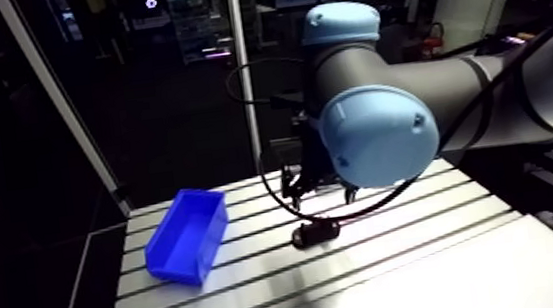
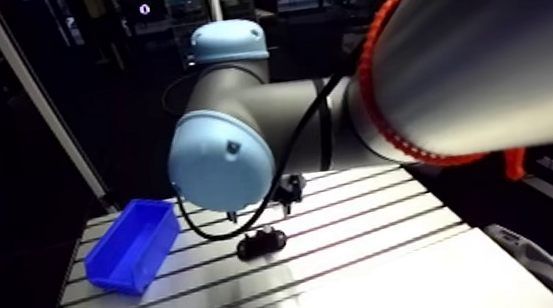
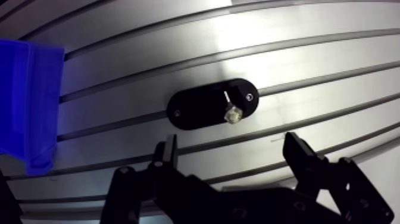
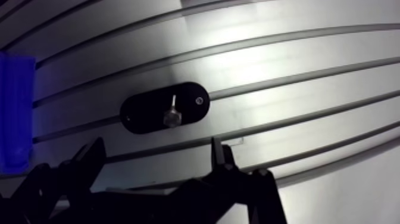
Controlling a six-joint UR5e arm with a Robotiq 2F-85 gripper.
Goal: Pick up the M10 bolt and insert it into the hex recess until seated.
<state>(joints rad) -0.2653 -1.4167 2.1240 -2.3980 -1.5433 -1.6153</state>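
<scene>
1 bolt (image 3: 231, 114) sits on 1 black oval plate (image 3: 199, 107), just ahead of the gripper (image 3: 231, 143), fingers spread and empty; 1 blue bin (image 3: 27, 101) beside.

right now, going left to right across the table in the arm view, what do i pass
blue plastic bin → black oval plate, which carries the small silver bolt
</scene>
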